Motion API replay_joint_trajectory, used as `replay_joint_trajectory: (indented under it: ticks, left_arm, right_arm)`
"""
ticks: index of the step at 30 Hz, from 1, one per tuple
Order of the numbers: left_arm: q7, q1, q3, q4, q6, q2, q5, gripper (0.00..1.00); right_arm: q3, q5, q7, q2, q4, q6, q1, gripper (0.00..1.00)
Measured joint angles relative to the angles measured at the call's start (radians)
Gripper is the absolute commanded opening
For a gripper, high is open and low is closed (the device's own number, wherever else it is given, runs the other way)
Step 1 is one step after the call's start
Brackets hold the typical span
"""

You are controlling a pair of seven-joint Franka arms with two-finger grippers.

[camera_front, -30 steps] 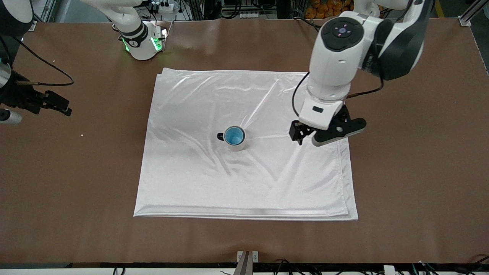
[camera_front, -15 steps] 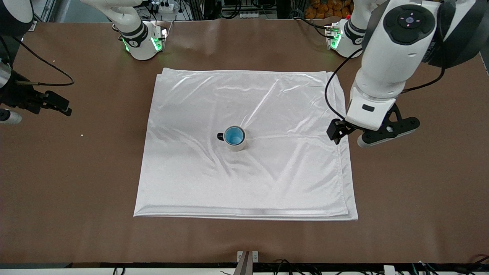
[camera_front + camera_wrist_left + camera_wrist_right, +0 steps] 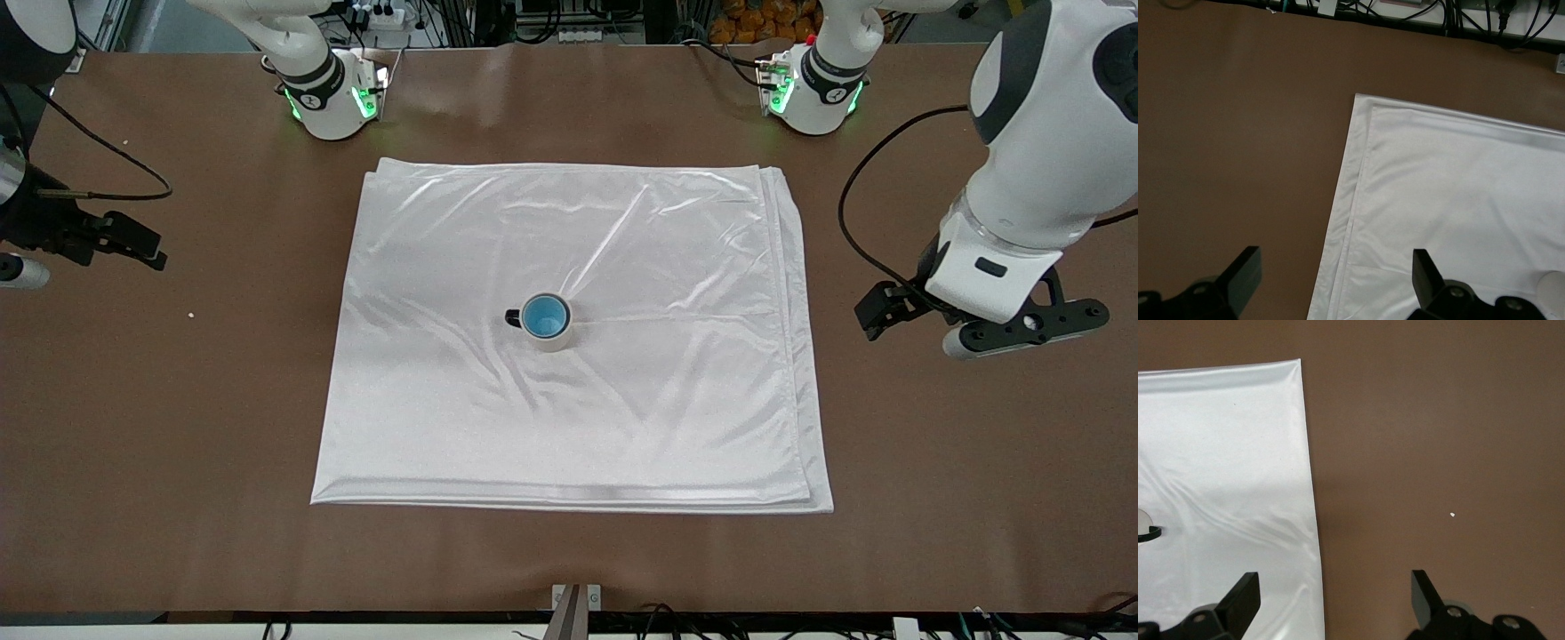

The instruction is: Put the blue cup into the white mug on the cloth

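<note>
Over the last second our left gripper (image 3: 925,322) has swung off the big shiny white satin cloth (image 3: 569,400) and now hangs over bare brown tabletop (image 3: 978,444) at the left arm's end, its jaws spread wide and holding nothing. The small light-blue tapered cup (image 3: 544,316) sits inside the cream cylindrical mug with the dark handle (image 3: 553,336), near the cloth's middle, so we judge the placing done. Our right gripper (image 3: 1335,603) waits, jaws wide and empty, over table beside the cloth's edge at the right arm's end.
</note>
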Motion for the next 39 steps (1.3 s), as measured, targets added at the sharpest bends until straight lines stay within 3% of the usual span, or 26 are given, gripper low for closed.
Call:
replay_joint_trajectory:
  ticks: [15,39]
  left_arm:
    - [0.255,0.126,0.000,-0.001,-0.030,-0.041,-0.044,1.00]
    - [0.445,0.243,-0.019,-0.071,-0.080,-0.100,-0.049,1.00]
  right_arm:
    - [0.000,0.000,0.000,0.000,0.000,0.001,0.002,1.00]
    - [0.000,0.002,0.001,0.000,0.000,0.001,0.002,1.00]
